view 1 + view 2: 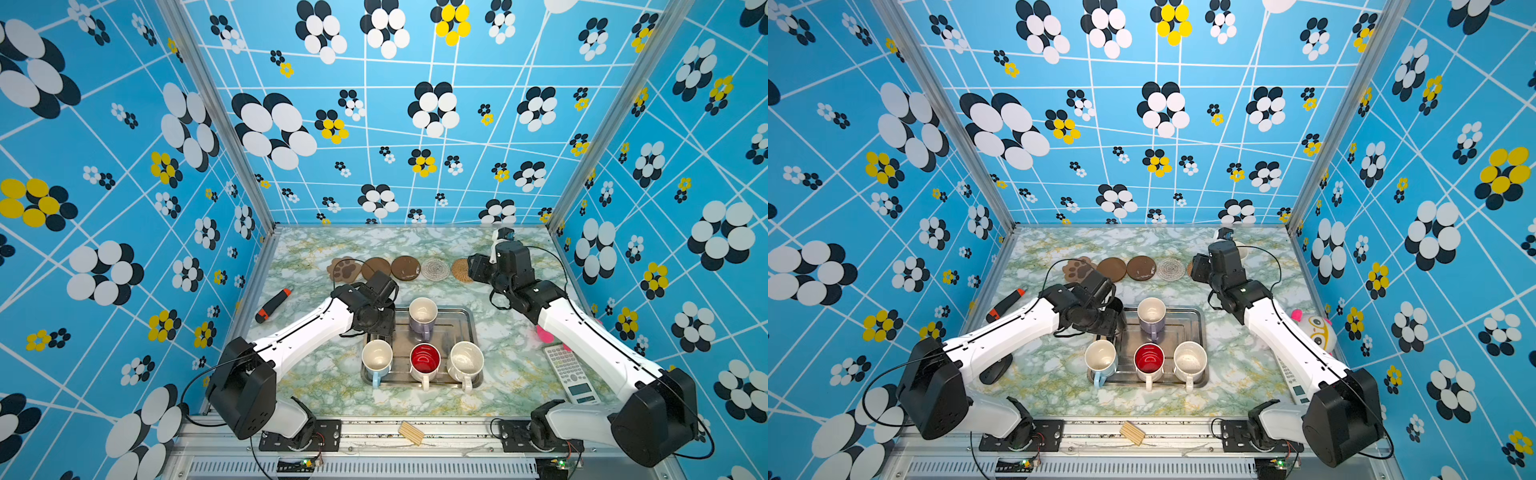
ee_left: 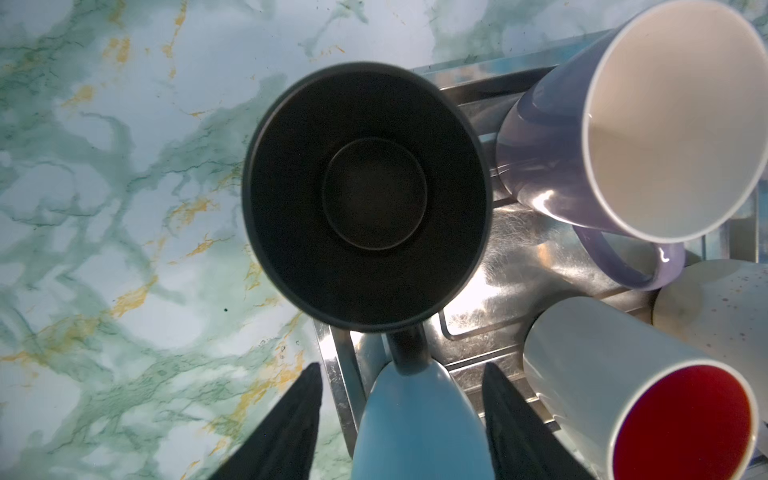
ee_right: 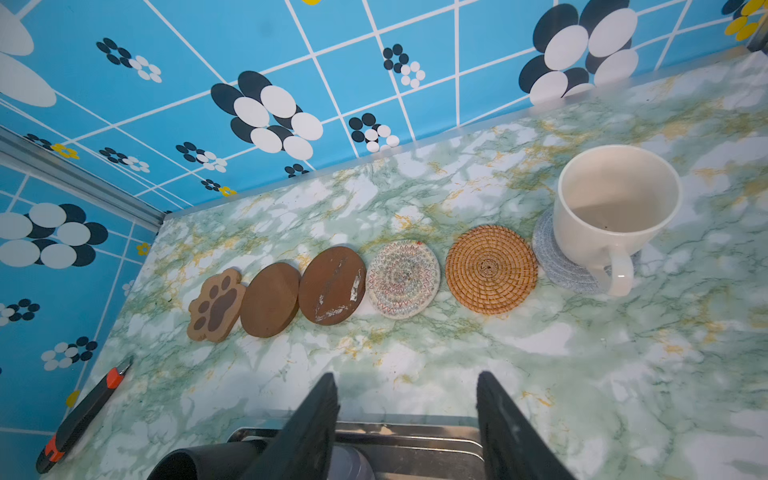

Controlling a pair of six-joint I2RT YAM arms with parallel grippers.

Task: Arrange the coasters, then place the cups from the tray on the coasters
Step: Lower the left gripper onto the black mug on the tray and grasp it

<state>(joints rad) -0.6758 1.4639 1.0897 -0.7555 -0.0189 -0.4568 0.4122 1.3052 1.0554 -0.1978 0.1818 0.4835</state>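
Note:
Six coasters lie in a row at the back: paw [image 3: 216, 305], two dark-brown discs [image 3: 270, 299] [image 3: 332, 284], whitish lacy [image 3: 403, 278], rattan [image 3: 490, 268] and grey spiral [image 3: 544, 245]. The cream cup [image 3: 615, 216] stands on the grey one. The tray [image 1: 471, 328] holds the lavender [image 1: 422, 318], light blue [image 1: 377, 358], red-inside [image 1: 424, 360] and speckled [image 1: 466, 361] cups. The black cup [image 2: 365, 195] is at its far-left corner. My left gripper [image 2: 402, 365] is open above it, its fingers either side of the black handle without touching. My right gripper [image 3: 406, 375] hangs open and empty between tray and coasters.
An orange-and-black utility knife [image 1: 272, 305] lies near the left wall. A calculator [image 1: 571, 374] and a pink-and-white toy [image 1: 1316, 332] sit along the right side under my right arm. A small wooden piece [image 1: 411, 432] rests on the front rail.

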